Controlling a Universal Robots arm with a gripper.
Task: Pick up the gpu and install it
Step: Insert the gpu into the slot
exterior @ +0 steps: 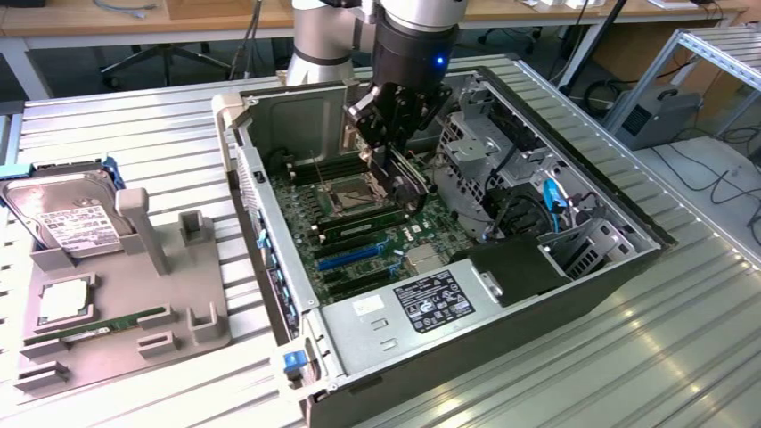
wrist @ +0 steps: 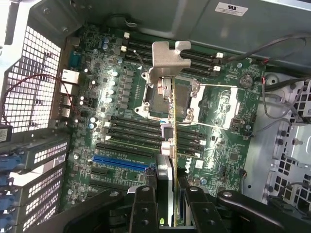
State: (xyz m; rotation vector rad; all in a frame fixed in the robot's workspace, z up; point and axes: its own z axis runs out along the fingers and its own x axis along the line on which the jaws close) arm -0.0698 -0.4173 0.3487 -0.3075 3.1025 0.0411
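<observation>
The gripper (exterior: 390, 120) (wrist: 171, 193) is clamped on the gpu (exterior: 411, 174) (wrist: 173, 131), holding it edge-on inside the open computer case (exterior: 500, 312), over the green motherboard (exterior: 356, 227) by the processor socket (wrist: 167, 99). Its silvery bracket (wrist: 165, 60) sits at the far end. Toward the exterior view's left, a hard drive (exterior: 66, 218) leans in a grey holder (exterior: 119, 312) on the tabletop (exterior: 143, 116).

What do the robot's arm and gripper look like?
The arm is a silver-grey cylinder. It ends in a glossy black wrist section with a small blue light. The gripper is black, and its jointed, link-style fingers are studded with round pivot bolts.
</observation>
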